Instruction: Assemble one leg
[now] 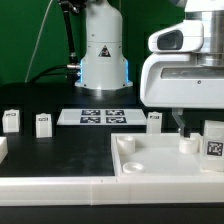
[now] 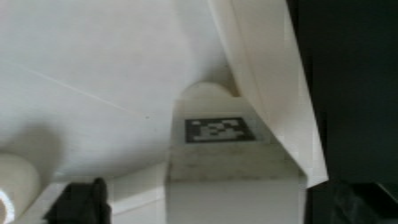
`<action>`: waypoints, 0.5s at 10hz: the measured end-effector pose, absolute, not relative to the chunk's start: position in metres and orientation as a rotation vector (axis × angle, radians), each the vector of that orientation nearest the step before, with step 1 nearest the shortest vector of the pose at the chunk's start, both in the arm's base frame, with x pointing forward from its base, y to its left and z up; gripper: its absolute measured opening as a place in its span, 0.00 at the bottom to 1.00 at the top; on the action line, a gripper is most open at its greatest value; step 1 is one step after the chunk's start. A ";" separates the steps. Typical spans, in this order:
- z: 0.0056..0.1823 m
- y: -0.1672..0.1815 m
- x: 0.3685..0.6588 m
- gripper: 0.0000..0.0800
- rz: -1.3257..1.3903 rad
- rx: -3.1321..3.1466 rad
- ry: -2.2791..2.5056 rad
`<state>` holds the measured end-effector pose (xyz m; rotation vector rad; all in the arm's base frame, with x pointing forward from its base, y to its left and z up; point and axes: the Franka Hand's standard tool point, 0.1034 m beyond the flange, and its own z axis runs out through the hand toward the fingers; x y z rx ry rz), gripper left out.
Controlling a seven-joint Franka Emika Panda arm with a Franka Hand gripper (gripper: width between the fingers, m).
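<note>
A leg [image 1: 215, 141], a small white post with a black-and-white tag, stands at the near right corner of the large white square piece [image 1: 150, 168]. In the wrist view the same leg [image 2: 217, 130] lies against the piece's raised rim, between and just ahead of the two dark fingers [image 2: 75, 202]. My gripper [image 1: 182, 128] hangs low over the white piece, right over this leg. Its jaws stand wide apart, with a gap between the leg and the fingers. Three more legs stand on the table [image 1: 10, 120] [image 1: 42, 123] [image 1: 155, 120].
The marker board [image 1: 100, 116] lies flat behind, in front of the robot's base [image 1: 103, 55]. A short round socket stub [image 1: 185, 144] rises from the white piece near the gripper; it also shows in the wrist view [image 2: 11, 182].
</note>
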<state>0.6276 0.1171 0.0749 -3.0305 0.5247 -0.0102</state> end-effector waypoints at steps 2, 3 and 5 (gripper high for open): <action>0.075 0.117 0.628 0.53 -0.010 -3.031 0.525; 0.075 0.117 0.628 0.36 -0.010 -3.031 0.525; 0.075 0.117 0.628 0.36 -0.009 -3.022 0.571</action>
